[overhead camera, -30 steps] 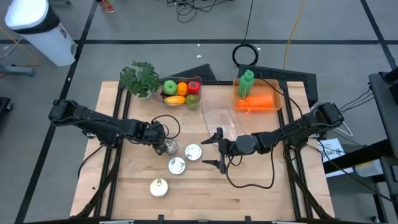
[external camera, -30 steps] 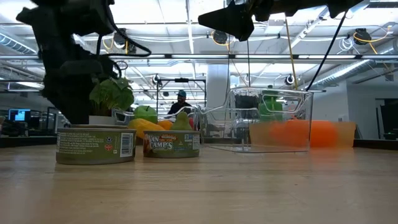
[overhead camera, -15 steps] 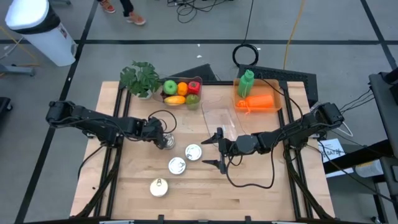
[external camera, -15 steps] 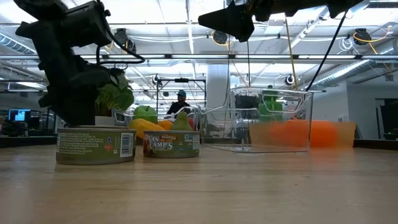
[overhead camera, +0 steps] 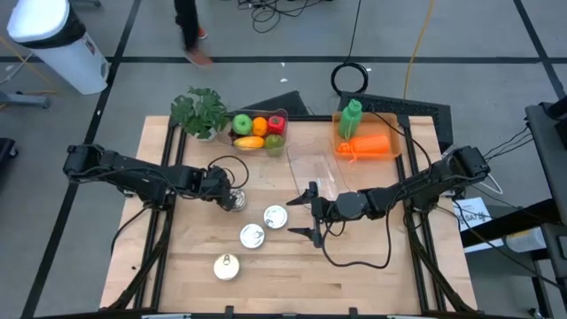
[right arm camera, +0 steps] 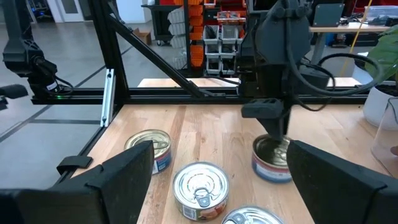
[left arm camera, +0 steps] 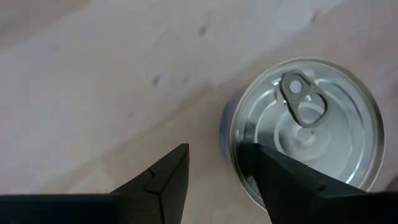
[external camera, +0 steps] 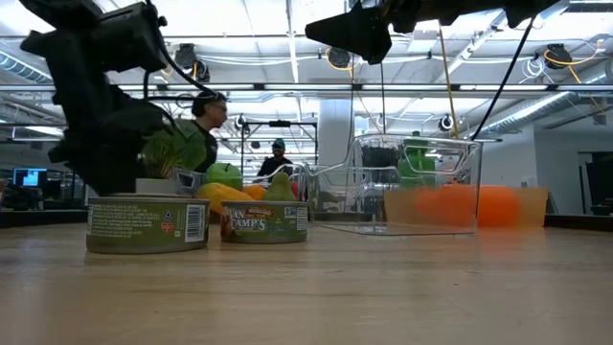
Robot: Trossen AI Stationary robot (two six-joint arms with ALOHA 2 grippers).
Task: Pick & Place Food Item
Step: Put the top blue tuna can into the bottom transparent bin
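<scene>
Several silver pull-tab cans stand on the wooden table. My left gripper (overhead camera: pixel 232 197) is down over the far-left can (overhead camera: pixel 236 202), whose lid shows in the left wrist view (left arm camera: pixel 311 130). The rim sits between the part-open fingers (left arm camera: pixel 216 149). The other three cans (overhead camera: pixel 275 216) (overhead camera: pixel 252 236) (overhead camera: pixel 227 267) stand untouched nearer the front edge. My right gripper (overhead camera: pixel 312 213) hovers wide open to the right of the cans, facing them (right arm camera: pixel 221 149). My left gripper straddles the can's rim (left arm camera: pixel 227 140), on the side toward the arm. One finger (left arm camera: pixel 280 174) lies over the lid inside the rim, and the other (left arm camera: pixel 165 177) is outside the wall. The fingers come from above, pointing down (right arm camera: pixel 273 121). The can stays upright (right arm camera: pixel 273 160); its base looks on the table.
A clear plastic container (overhead camera: pixel 312 173) sits just beyond my right gripper. Along the far edge are a tray of fruit (overhead camera: pixel 260 131), a potted plant (overhead camera: pixel 200 111) and an orange bin with a green bottle (overhead camera: pixel 363 137). A person (overhead camera: pixel 188 27) walks past beyond the table.
My left gripper has drawn a little toward the table's left edge, and its wrist has tipped. The can under it has slid the same way, away from the other cans. A person has walked into view beyond the table.
</scene>
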